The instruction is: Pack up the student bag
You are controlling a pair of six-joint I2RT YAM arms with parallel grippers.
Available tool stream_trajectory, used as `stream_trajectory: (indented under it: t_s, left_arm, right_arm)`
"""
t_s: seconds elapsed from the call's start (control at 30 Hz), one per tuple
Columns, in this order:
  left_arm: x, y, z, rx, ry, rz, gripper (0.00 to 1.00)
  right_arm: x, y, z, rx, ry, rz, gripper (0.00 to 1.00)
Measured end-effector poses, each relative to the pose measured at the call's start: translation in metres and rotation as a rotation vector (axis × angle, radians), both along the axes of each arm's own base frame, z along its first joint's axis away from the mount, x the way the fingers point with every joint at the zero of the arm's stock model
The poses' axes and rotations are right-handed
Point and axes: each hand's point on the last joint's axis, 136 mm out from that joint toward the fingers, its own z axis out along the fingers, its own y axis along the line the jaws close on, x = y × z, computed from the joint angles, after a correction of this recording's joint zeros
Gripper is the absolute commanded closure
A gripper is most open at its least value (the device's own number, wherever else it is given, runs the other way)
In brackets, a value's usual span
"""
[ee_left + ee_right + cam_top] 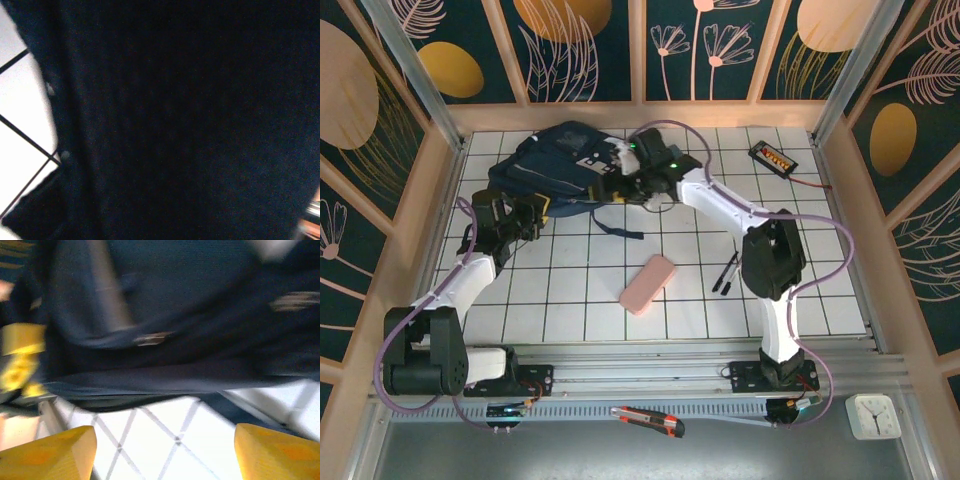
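The student bag (555,165), dark navy with white patches, lies at the far left of the tiled table. My left gripper (538,206) is pressed against its near left edge. The left wrist view has dark bag fabric (180,120) right up against the camera, so the fingers are hidden; the gripper looks shut on the fabric. My right gripper (620,186) sits at the bag's near right side. In the right wrist view its yellow fingers (50,455) stand wide apart over bare tile, the right gripper (165,452) open and empty, with the bag (165,300) just beyond.
A pink pencil case (648,283) lies mid-table, with dark pens (725,272) to its right. A black device with orange markings (772,156) rests at the far right. A loose bag strap (620,228) trails on the tiles. A utility knife (650,421) and white clock (873,415) lie on the front ledge.
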Motion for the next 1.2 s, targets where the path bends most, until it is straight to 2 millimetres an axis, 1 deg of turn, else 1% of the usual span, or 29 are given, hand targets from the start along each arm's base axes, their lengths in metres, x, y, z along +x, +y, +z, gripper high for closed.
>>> stream_trajectory:
  t_s: [0.03, 0.07, 0.1, 0.13, 0.2, 0.23, 0.33, 0.47, 0.63, 0.87, 0.93, 1.0, 1.07, 1.13, 1.2]
  left_arm:
    - [0.000, -0.003, 0.000, 0.004, -0.006, -0.005, 1.00]
    - [0.000, -0.006, 0.001, 0.009, -0.014, -0.009, 1.00]
    - [0.000, -0.009, 0.000, 0.014, -0.019, -0.013, 1.00]
    - [0.000, -0.013, -0.001, 0.021, -0.021, -0.017, 1.00]
    - [-0.001, -0.020, -0.005, 0.035, -0.029, -0.023, 1.00]
    - [-0.002, -0.023, -0.008, 0.041, -0.033, -0.024, 1.00]
    - [-0.006, -0.032, -0.015, 0.058, -0.049, -0.028, 1.00]
    - [-0.012, -0.042, -0.023, 0.073, -0.067, -0.030, 1.00]
    - [-0.013, -0.050, -0.025, 0.085, -0.086, -0.030, 1.00]
    - [-0.013, -0.054, -0.029, 0.094, -0.087, -0.030, 1.00]
    - [-0.013, -0.054, -0.030, 0.094, -0.086, -0.030, 1.00]
    - [-0.014, -0.055, -0.031, 0.095, -0.083, -0.033, 1.00]
    - [-0.016, -0.058, -0.035, 0.096, -0.073, -0.045, 1.00]
    - [-0.017, -0.061, -0.039, 0.097, -0.063, -0.055, 1.00]
    - [-0.016, -0.061, -0.039, 0.094, -0.067, -0.055, 1.00]
  right_arm:
    - [-0.008, 0.011, 0.011, 0.008, 0.014, 0.005, 0.19]
    - [-0.012, 0.017, 0.019, 0.007, 0.030, 0.000, 0.17]
    - [-0.013, 0.020, 0.022, 0.002, 0.041, -0.010, 0.15]
    - [-0.011, 0.020, 0.024, -0.012, 0.057, -0.031, 0.08]
    - [-0.003, 0.016, 0.020, -0.049, 0.085, -0.083, 0.02]
    - [0.000, 0.013, 0.016, -0.066, 0.100, -0.106, 0.01]
    - [0.008, 0.003, -0.005, -0.135, 0.157, -0.170, 0.01]
    - [0.010, -0.003, -0.034, -0.222, 0.215, -0.206, 0.01]
    - [0.008, -0.006, -0.053, -0.293, 0.247, -0.233, 0.01]
    - [0.009, -0.012, -0.065, -0.354, 0.240, -0.257, 0.01]
    - [0.010, -0.015, -0.068, -0.373, 0.226, -0.260, 0.04]
    - [0.004, -0.024, -0.075, -0.407, 0.213, -0.258, 0.06]
    - [-0.005, -0.037, -0.080, -0.437, 0.204, -0.258, 0.10]
    - [-0.016, -0.050, -0.075, -0.450, 0.191, -0.255, 0.12]
    - [-0.027, -0.063, -0.065, -0.454, 0.187, -0.256, 0.19]
